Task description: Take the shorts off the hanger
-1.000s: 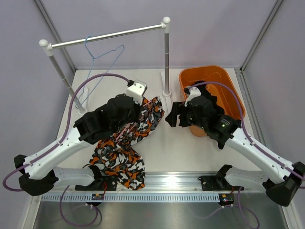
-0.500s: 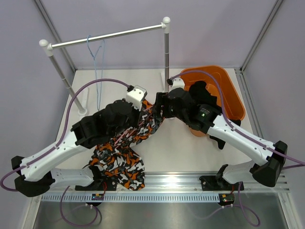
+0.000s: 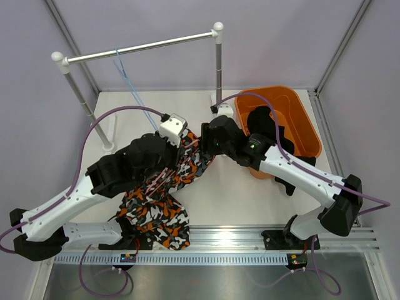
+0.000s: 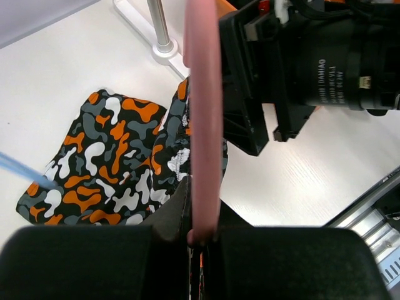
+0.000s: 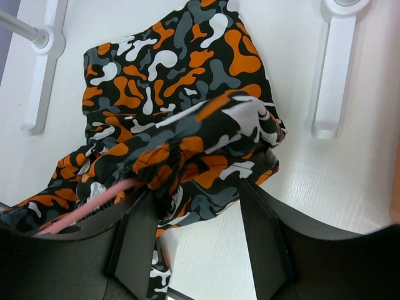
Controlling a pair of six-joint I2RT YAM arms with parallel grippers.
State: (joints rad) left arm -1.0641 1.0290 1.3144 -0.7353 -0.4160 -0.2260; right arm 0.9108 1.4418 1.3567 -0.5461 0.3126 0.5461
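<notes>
The camouflage shorts (image 3: 156, 215) hang on a pink hanger (image 3: 161, 177) and trail onto the table. My left gripper (image 3: 181, 155) is shut on the pink hanger bar (image 4: 203, 112), with the camouflage cloth (image 4: 106, 150) below it. My right gripper (image 3: 203, 144) is open, with its jaws on either side of the bunched waistband of the camouflage shorts (image 5: 181, 106), next to the pink hanger (image 5: 87, 209). In the wrist views the left gripper (image 4: 201, 234) is closed and the right gripper (image 5: 195, 194) is spread. The black shorts (image 3: 262, 122) lie in the orange bin.
The orange bin (image 3: 306, 119) stands at the back right. A clothes rail (image 3: 144, 47) spans the back with an empty blue hanger (image 3: 128, 81) on it. The rail's post base (image 5: 334, 69) is just beyond the right gripper.
My right arm has swung left from the orange bin to the camouflage shorts. The blue hanger is swinging on the rail. My left arm shifted slightly, still holding the pink hanger.
</notes>
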